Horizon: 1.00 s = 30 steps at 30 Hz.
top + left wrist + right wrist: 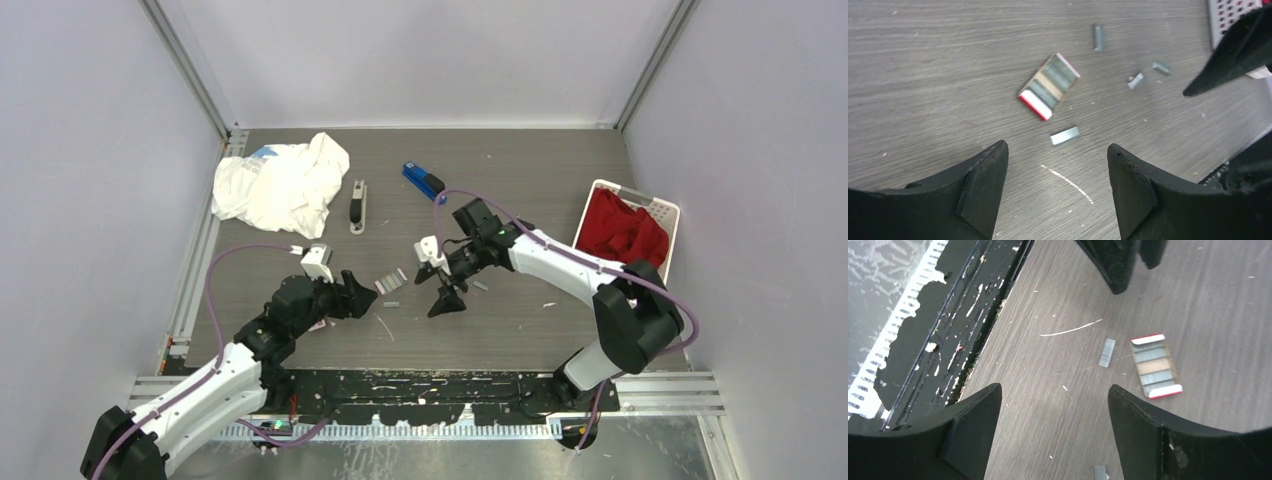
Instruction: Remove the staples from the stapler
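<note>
White cloth (280, 185) lies bunched at the desk's far left corner, with a grey-and-black stapler (357, 206) just right of it. Nearer the front edge, the left gripper (362, 298) hovers low, its fingers (983, 175) spread wide with nothing between them. Just ahead of it, near the middle of the desk, lie the staples (1065, 135). One short silvery strip is close to the fingertips, a small white-and-red box (1049, 86) lies beyond it, and a few more bits are scattered further right. A blue stapler (423, 180) sits toward the far edge. The right gripper (447, 298) faces the staples from the other side, its jaws likewise wide apart and empty. A white basket (668, 212) holding red cloth stands at the right edge. Each strip is probably very light, stiff yet brittle, and slick where it lies flat on the desk, so it may skate or snap. A pinch across its two long sides, fingertips down on the desk, looks the best hold.
</note>
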{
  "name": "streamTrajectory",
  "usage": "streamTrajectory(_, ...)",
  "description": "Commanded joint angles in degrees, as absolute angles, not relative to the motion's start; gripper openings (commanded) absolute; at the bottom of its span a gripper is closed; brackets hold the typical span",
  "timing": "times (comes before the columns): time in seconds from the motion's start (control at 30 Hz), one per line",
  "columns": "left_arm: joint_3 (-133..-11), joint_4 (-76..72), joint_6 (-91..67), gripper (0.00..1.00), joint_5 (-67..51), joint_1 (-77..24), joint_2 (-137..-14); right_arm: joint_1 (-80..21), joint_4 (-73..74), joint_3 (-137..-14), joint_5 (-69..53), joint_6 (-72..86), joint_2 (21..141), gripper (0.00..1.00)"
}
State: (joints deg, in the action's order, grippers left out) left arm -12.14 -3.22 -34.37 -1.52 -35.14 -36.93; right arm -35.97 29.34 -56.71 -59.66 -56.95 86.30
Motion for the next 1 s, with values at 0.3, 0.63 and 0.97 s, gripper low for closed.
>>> streamTrajectory(0.3,-11.69,0.45,-35.24,0.72,5.02,-34.98,-34.47,-45.38,25.71,-57.97,-47.38,-57.2,92.09,0.78)
streamTrajectory(0.63,-10.14,0.23,-35.51,0.72,5.58,-34.97,-32.7,-47.25,24.83,-61.55,-39.47,-49.57,96.62,0.76)
streamTrajectory(0.97,-9.73,-0.18,-35.45,0.72,5.39,-34.93,-32.78,-47.99,24.84,-62.44,-37.34,-49.29,98.46,0.76)
